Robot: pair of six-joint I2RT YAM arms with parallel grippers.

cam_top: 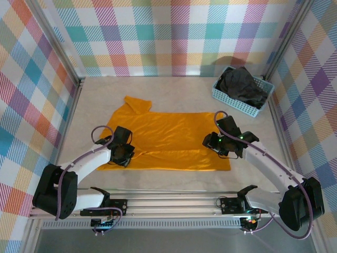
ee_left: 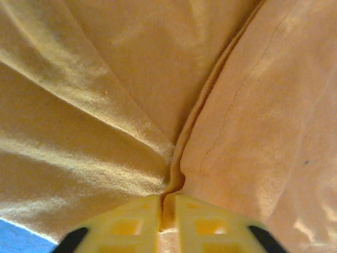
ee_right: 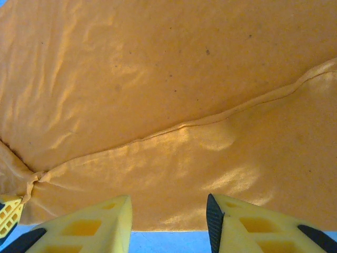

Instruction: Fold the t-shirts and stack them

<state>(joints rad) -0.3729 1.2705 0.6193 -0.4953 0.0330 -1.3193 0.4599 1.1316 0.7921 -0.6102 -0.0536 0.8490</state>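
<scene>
Reaching in from the near left corner, the left arm point(cam_top: 84, 166) stretches low over the tabletop point(cam_top: 174, 89), its wrist bent down onto the left edge of the orange-yellow t-shirt point(cam_top: 168, 139). The left claw point(cam_top: 124, 153) is pinched tight. In its wrist view the two yellow fingers point(ee_left: 126, 226) meet with only a thin ridge of orange cloth squeezed between them, and folds run away from that pinch across the fabric.

The right arm point(cam_top: 274, 168) comes in from the near right corner, angled up and leftward, and its wrist tips down at the shirt's right edge. The right claw point(cam_top: 218, 145) stands partly spread. Seen from its wrist, the fingers point(ee_right: 95, 224) have a clear gap between them and nothing caught in it, and the shirt's edge shows between them, just behind the tips. A seam runs slantwise across the cloth beyond them.

The orange-yellow shirt lies spread nearly flat in the middle of the tabletop between the two claws, one sleeve poking out at its far left corner. The charcoal-black t-shirt point(cam_top: 239, 87) sits bundled in the light blue basket point(cam_top: 231, 103) at the far right corner, well apart from both claws.
</scene>
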